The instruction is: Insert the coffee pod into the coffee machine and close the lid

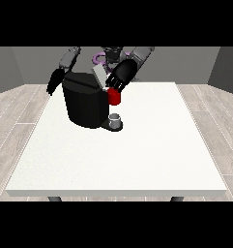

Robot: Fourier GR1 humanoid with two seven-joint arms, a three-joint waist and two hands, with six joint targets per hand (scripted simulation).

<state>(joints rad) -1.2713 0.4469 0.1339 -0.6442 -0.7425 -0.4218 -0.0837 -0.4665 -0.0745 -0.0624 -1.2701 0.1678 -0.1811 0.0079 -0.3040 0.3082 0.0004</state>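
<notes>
The black coffee machine (86,104) stands at the table's far left of middle. Its grey lid (97,74) is tilted up. The hand at the view's right (121,75) is just right of the lid, directly above a red thing at the machine (114,97). Whether it holds anything is hidden. A small grey thing (115,119) stands on the machine's base at its front right. The hand at the view's left (54,82) hangs beside the machine's far left side, fingers relaxed and holding nothing.
The white table (137,155) stretches from the machine towards the camera and out to the right. The robot's torso is behind the machine at the far edge. Grey wood floor surrounds the table.
</notes>
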